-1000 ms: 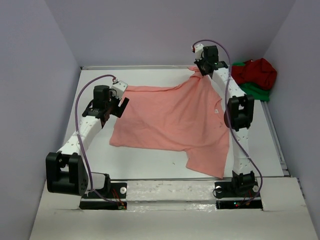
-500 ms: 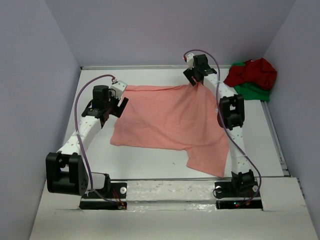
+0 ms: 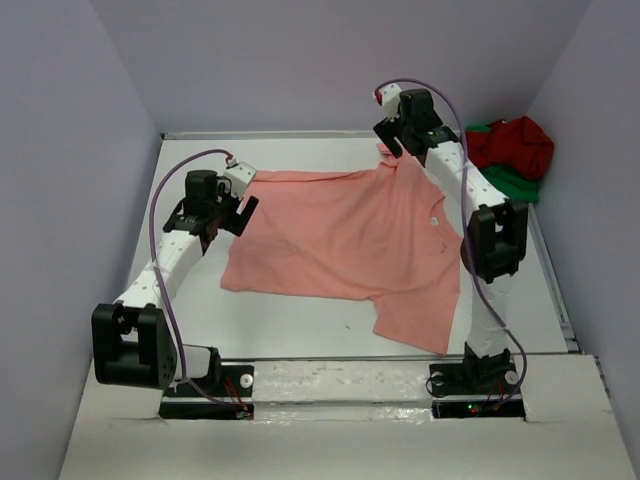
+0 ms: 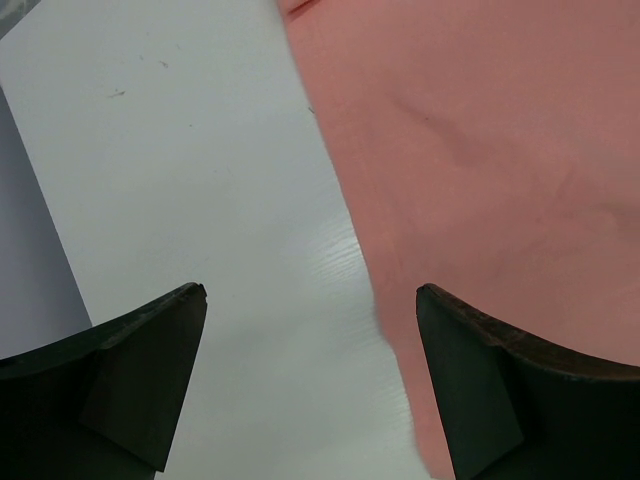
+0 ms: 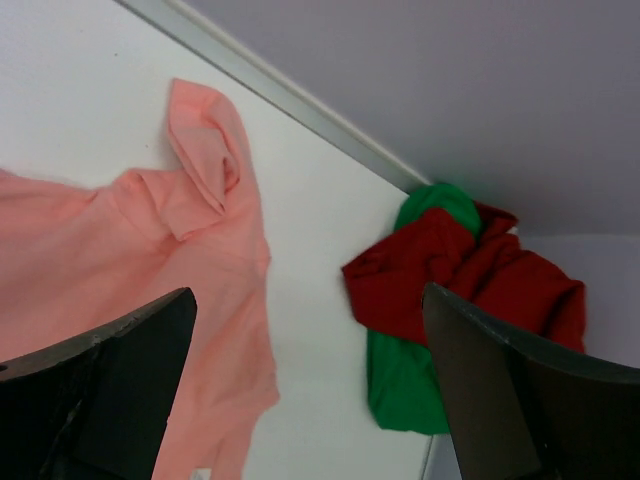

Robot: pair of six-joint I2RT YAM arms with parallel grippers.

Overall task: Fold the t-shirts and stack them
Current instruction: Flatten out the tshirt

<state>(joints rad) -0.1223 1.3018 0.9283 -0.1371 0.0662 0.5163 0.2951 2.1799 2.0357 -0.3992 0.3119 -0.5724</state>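
A salmon-pink t-shirt (image 3: 335,235) lies spread out over the middle of the table, one sleeve crumpled at its far right corner (image 5: 205,150). My left gripper (image 3: 240,208) hovers open at the shirt's left edge (image 4: 480,150), with bare table between its fingers (image 4: 140,370). Above that far right corner, my right gripper (image 3: 397,140) is open and holds nothing. A dark red t-shirt (image 3: 515,143) lies bunched on top of a green t-shirt (image 3: 512,183) at the far right corner of the table. The right wrist view shows the red (image 5: 450,270) and green (image 5: 410,390) shirts too, with the right gripper (image 5: 308,292) open.
Grey walls enclose the white table (image 3: 190,300) on three sides. A raised strip (image 3: 560,290) runs along the right edge. Both arm bases stand on the near edge. Bare table shows to the left of the pink shirt (image 4: 200,180).
My right gripper has opened and let go of the pink shirt's far right corner, which now lies on the table. The right arm swung left, then back right. The left arm has stayed still.
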